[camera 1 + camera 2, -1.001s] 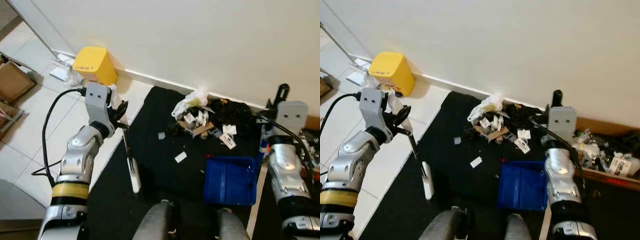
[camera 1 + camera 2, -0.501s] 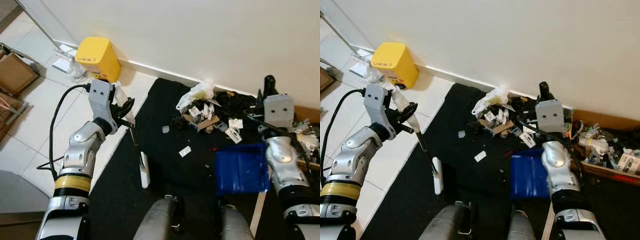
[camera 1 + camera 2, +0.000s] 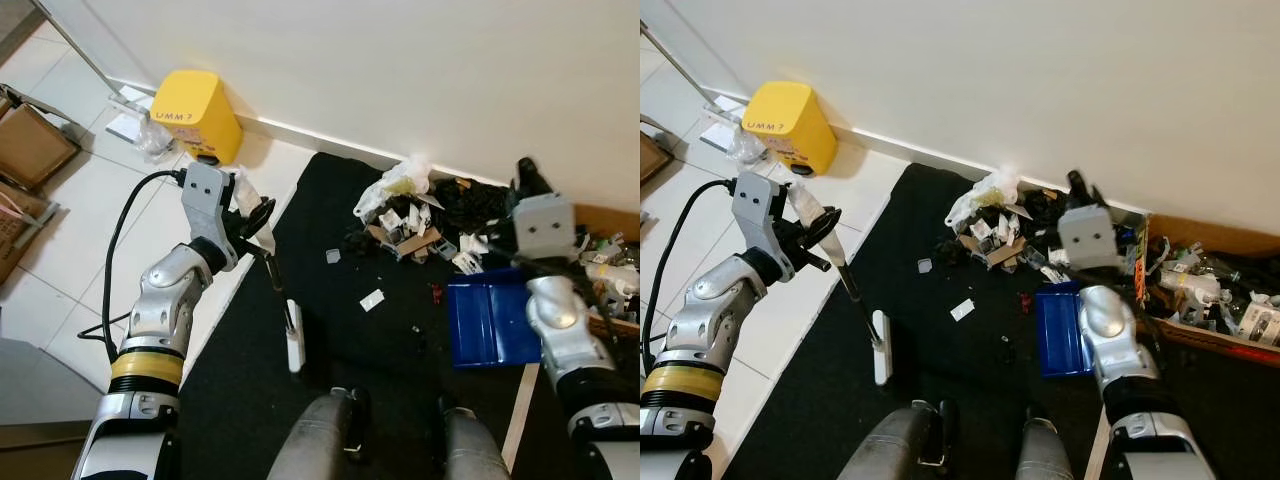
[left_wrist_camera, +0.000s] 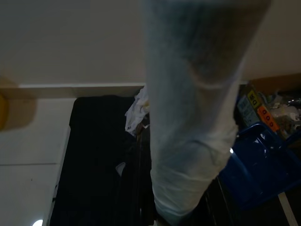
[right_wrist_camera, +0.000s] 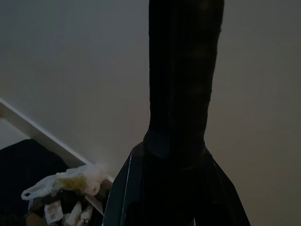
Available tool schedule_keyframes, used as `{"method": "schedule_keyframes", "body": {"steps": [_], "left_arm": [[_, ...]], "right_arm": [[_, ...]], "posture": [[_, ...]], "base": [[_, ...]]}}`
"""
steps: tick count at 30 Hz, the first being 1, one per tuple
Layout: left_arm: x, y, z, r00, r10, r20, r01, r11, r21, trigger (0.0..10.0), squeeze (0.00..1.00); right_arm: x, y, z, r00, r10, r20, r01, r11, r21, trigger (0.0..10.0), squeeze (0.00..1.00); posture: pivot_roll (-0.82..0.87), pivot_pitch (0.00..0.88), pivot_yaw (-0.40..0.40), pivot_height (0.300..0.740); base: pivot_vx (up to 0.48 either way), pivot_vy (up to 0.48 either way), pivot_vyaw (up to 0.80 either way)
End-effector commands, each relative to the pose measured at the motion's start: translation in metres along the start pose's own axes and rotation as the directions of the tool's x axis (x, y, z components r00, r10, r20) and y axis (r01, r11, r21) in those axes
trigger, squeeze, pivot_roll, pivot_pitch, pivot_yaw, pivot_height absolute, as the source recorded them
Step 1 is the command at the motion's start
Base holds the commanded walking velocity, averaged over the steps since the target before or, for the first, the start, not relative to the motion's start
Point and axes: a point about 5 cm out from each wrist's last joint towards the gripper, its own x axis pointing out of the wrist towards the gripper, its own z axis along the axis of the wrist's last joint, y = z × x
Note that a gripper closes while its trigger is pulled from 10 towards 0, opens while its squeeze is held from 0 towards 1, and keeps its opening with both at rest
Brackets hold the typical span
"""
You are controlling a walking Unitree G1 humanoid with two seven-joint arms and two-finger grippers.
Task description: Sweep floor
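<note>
Far left I see a yellow bin (image 3: 193,115) against the wall. My left claw (image 3: 252,222) is clamped on the small broom (image 3: 283,310) by its white-wrapped handle, the white head resting on the black mat (image 3: 330,300). Mid-mat lies a litter pile (image 3: 410,225) by the baseboard. On the right, my right claw (image 3: 525,178) grips the blue dustpan (image 3: 488,322) by its black handle, just beside the pile.

Open along mat's (image 3: 330,250) left edge; blocked at far edge by litter pile (image 3: 410,225), right by dustpan (image 3: 490,322).
</note>
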Motion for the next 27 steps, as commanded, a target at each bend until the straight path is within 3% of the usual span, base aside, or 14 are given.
{"method": "schedule_keyframes", "body": {"steps": [1, 5, 7, 8, 11, 17, 24, 27], "left_arm": [[-0.012, 0.005, -0.004, 1.000, 0.021, -0.001, -0.021, 1.000, 0.001, 10.0, 0.00], [-0.014, 0.005, -0.006, 1.000, 0.023, 0.000, -0.023, 1.000, -0.003, 10.0, 0.00], [-0.014, 0.005, -0.006, 1.000, 0.021, 0.004, -0.021, 1.000, -0.008, 10.0, 0.00], [-0.014, 0.005, -0.006, 1.000, 0.021, 0.004, -0.021, 1.000, -0.008, 10.0, 0.00], [-0.013, 0.004, -0.005, 1.000, 0.017, 0.013, -0.017, 1.000, -0.012, 10.0, 0.00], [-0.012, 0.005, -0.004, 1.000, -0.019, 0.001, 0.019, 1.000, 0.015, 10.0, 0.00], [0.000, 0.009, 0.003, 0.999, -0.040, 0.012, 0.040, 0.999, 0.037, 10.0, 0.00], [0.001, 0.009, 0.004, 0.999, -0.044, 0.013, 0.044, 0.998, 0.036, 10.0, 0.00]], "right_arm": [[-0.021, 0.022, -0.011, 0.996, 0.077, -0.047, -0.076, 0.997, 0.010, 10.0, 0.00], [-0.028, 0.031, -0.011, 0.995, 0.077, -0.059, -0.074, 0.996, 0.057, 10.0, 0.00], [-0.029, 0.037, -0.012, 0.996, 0.033, -0.087, -0.020, 0.989, 0.145, 10.0, 0.00], [-0.029, 0.037, -0.012, 0.996, 0.033, -0.087, -0.020, 0.989, 0.145, 10.0, 0.00], [-0.027, 0.041, -0.011, 0.990, -0.054, -0.134, 0.089, 0.957, 0.275, 10.0, 0.00], [-0.025, 0.035, -0.012, 0.985, -0.091, -0.143, 0.130, 0.949, 0.289, 10.0, 0.00], [-0.022, 0.008, -0.008, 0.980, -0.174, -0.101, 0.198, 0.927, 0.318, 10.0, 0.00], [-0.021, 0.010, -0.008, 0.982, -0.158, -0.102, 0.184, 0.922, 0.341, 10.0, 0.00]], "posture": [[0.24, 0.366, 0.182, 0.740], [0.24, 0.367, 0.180, 0.740], [0.24, 0.367, 0.180, 0.740], [0.24, 0.367, 0.180, 0.740], [0.25, 0.364, 0.182, 0.740], [0.25, 0.361, 0.179, 0.740], [0.22, 0.355, 0.193, 0.740], [0.23, 0.353, 0.196, 0.740]], "base": [[0.000, 0.000, 0.00], [0.000, 0.000, 0.00], [0.000, 0.000, 0.00], [0.000, 0.000, 0.00], [0.000, 0.000, 0.00], [0.000, 0.000, 0.00], [0.000, 0.000, 0.00], [0.000, 0.000, 0.00]]}}
